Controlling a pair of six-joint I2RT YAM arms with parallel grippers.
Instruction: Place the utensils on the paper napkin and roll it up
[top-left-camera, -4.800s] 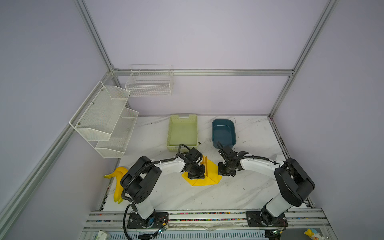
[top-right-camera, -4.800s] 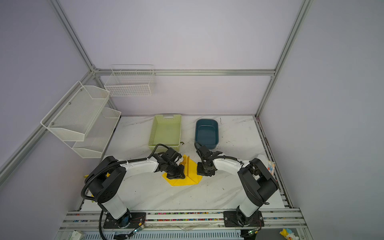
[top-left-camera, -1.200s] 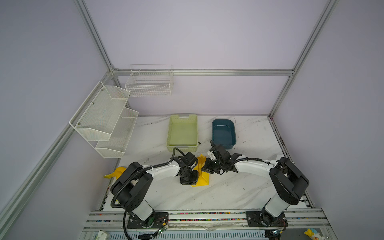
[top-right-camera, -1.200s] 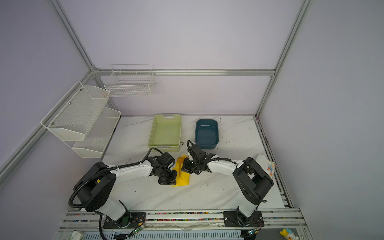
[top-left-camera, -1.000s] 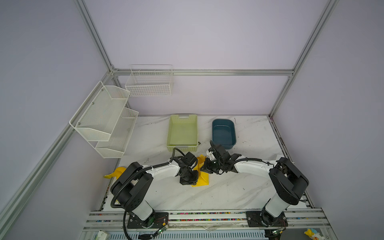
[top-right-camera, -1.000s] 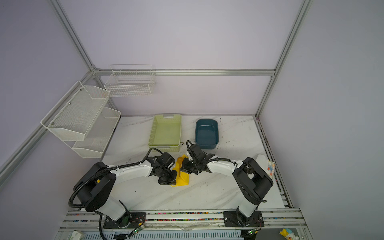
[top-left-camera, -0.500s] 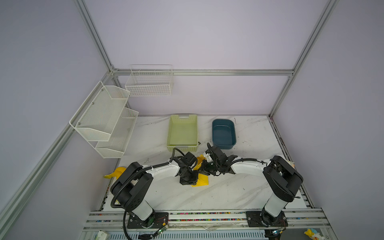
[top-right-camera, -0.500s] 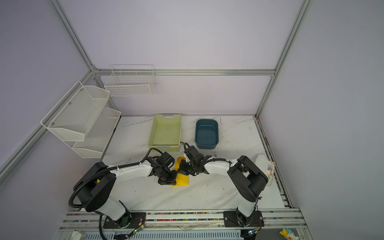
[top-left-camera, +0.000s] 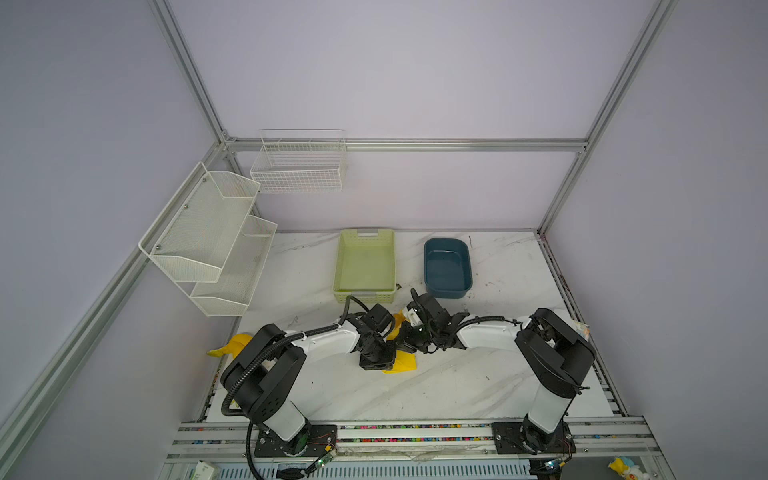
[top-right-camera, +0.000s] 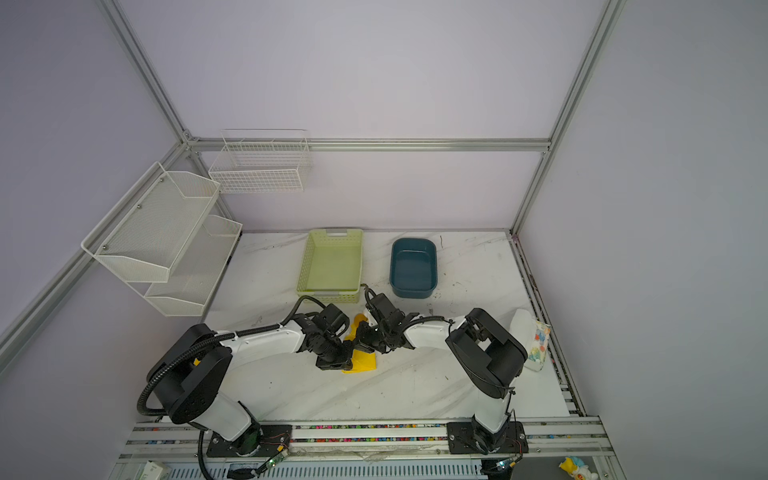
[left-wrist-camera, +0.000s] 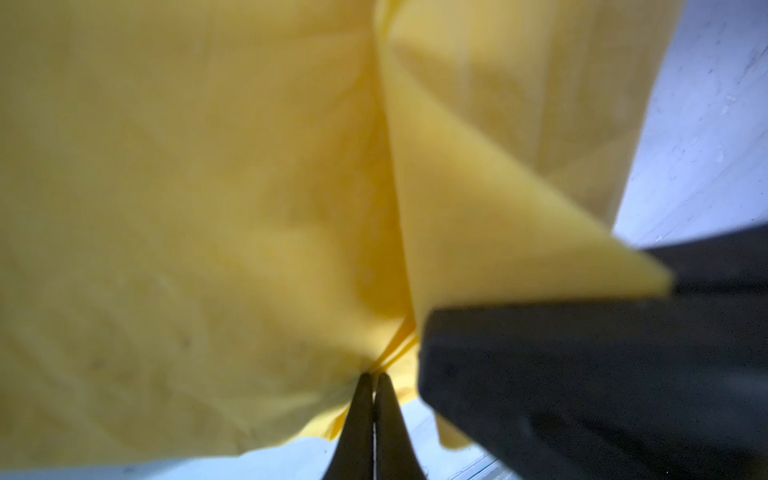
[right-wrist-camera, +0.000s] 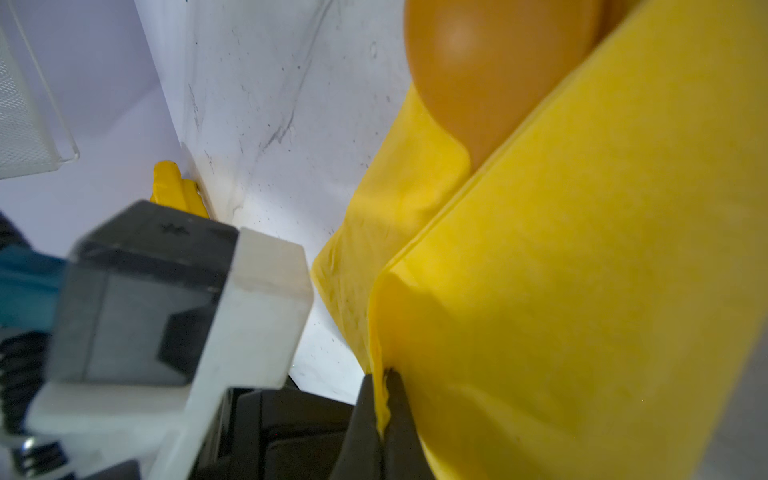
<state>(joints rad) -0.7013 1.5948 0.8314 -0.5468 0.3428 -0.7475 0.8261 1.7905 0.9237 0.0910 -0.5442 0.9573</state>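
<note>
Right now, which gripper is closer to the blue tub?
Right. The right gripper is in front of the blue tub, slightly to its left, jaws shut on the paper napkin. The left gripper pinches the same napkin farther away, in front of the green basket.

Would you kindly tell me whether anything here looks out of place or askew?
The paper napkin is bunched into a loose, uneven fold, not a tidy roll, and the bowl of the spoon pokes out of one end. A yellow toy lies at the left edge of the table.

green basket (top-left-camera: 365, 266) beside blue tub (top-left-camera: 446, 268); white wire shelves (top-left-camera: 199, 232).
</note>
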